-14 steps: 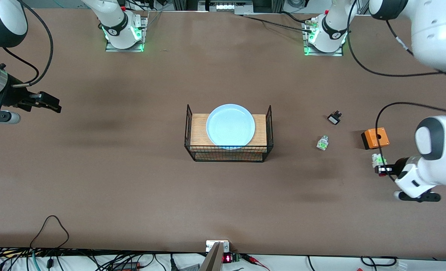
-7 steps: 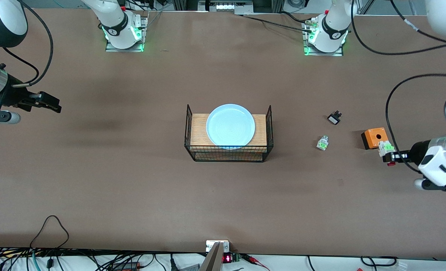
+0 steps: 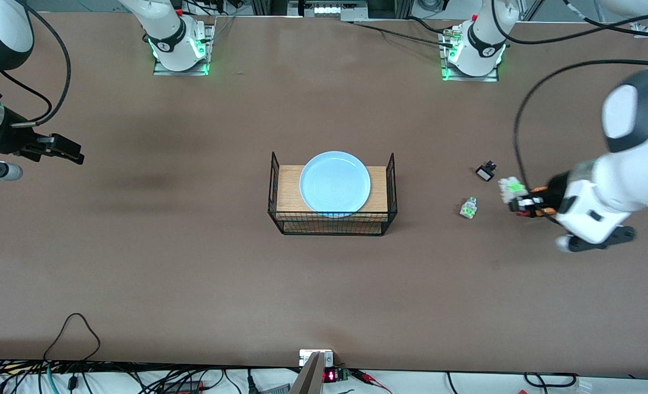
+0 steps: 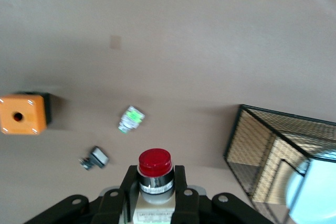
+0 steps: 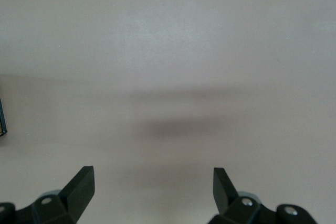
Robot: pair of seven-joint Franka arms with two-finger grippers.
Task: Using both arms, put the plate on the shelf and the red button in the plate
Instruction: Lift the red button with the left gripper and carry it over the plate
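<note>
While the left gripper (image 4: 153, 182) hangs in the air over the bench (image 3: 192, 273), toward the left arm's end, its fingers (image 4: 179, 181) are clamped on the red button (image 4: 154, 170). The white and green body sits between the two fingers and the red cap pokes out past their tips. Judging by its look, this is a small, light, hard plastic part: stiff enough to take a firm pinch, smooth enough to twist or slip if the grip slackens, so the flat sides of the body are the sensible place to hold it, not the round cap.

Out ahead of those fingers on the bench lie a similar white-green part (image 4: 130, 119) with no red cap, a small black and white part (image 4: 95, 158) and an orange box (image 4: 23, 115) with a hole.

The plate (image 3: 334, 182) rests on the wooden top of a wire basket rack (image 3: 332, 227) at mid-bench, well apart from both sets of fingers. It looks rigid, glazed and slippery, probably breakable, and too broad to span; its raised rim is the only place two fingers could pinch.

The right gripper (image 5: 153, 187) waits over bare bench toward the right arm's end, fingers spread wide with nothing between them.
</note>
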